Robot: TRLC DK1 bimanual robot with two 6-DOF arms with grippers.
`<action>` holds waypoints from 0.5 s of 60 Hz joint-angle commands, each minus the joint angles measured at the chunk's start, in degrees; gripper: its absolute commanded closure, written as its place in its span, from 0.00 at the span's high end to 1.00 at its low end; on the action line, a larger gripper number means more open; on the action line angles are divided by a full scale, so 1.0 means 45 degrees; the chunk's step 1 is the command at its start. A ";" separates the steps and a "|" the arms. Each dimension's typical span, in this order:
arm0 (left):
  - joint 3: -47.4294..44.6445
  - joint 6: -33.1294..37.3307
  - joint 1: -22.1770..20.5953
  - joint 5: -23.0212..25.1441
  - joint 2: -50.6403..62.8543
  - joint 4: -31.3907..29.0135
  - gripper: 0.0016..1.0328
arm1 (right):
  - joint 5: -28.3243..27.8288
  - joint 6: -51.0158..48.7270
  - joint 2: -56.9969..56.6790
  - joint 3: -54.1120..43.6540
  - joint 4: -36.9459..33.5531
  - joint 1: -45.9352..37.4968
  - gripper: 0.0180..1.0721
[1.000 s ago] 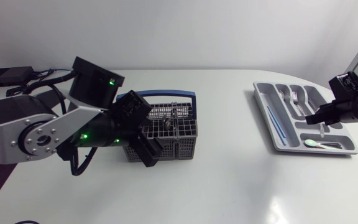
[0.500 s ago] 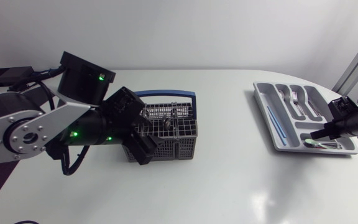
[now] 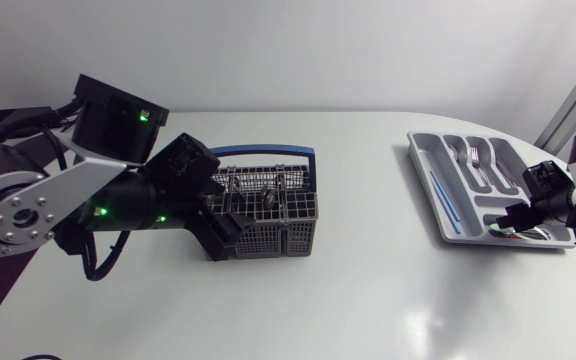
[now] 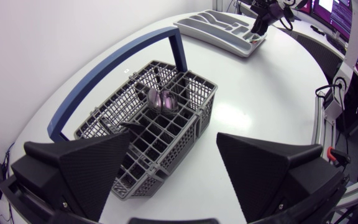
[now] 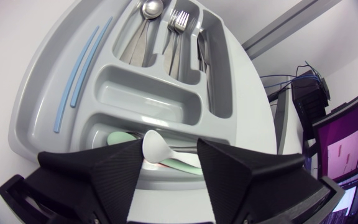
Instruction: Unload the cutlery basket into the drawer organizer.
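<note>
Step, as judged: placing. White spoon [image 5: 153, 148] lies in organizer [image 3: 423, 165] near compartment beside green spoon [image 5: 120, 137]. Right gripper [image 5: 169, 150] spread, spoon loose between fingers. Left gripper [image 4: 173, 140] spread wide, holding nothing, over basket [image 3: 268, 215] near-left end. Cutlery [image 4: 161, 99] left in basket middle cells.

Next, likely: left gripper centres on 1 handle, descends, pinches.

Versus 1 s ago: right arm pulled right toward organizer near-right corner; left arm drew back left.

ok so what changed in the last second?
Left claw backed off slightly from the cutlery basket toward its own side, open and empty. Right arm drew back toward its side; right claw slid along the drawer organizer from the middle compartment to the end one, open over a white spoon lying there. Nothing grabbed or released. Basket, organizer and their contents stayed put.
</note>
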 commanded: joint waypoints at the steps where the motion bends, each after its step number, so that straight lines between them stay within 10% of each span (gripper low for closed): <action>1: -0.0112 0.0294 0.0104 -0.0070 -0.0233 -0.0208 0.95 | 0.0054 -0.0088 -0.0364 -0.0414 -0.0256 0.0226 0.80; 30: -0.0230 0.0548 0.0475 -0.0089 -0.1054 -0.0833 0.95 | -0.1528 0.1201 -0.4563 -0.0961 -0.3889 0.2101 0.83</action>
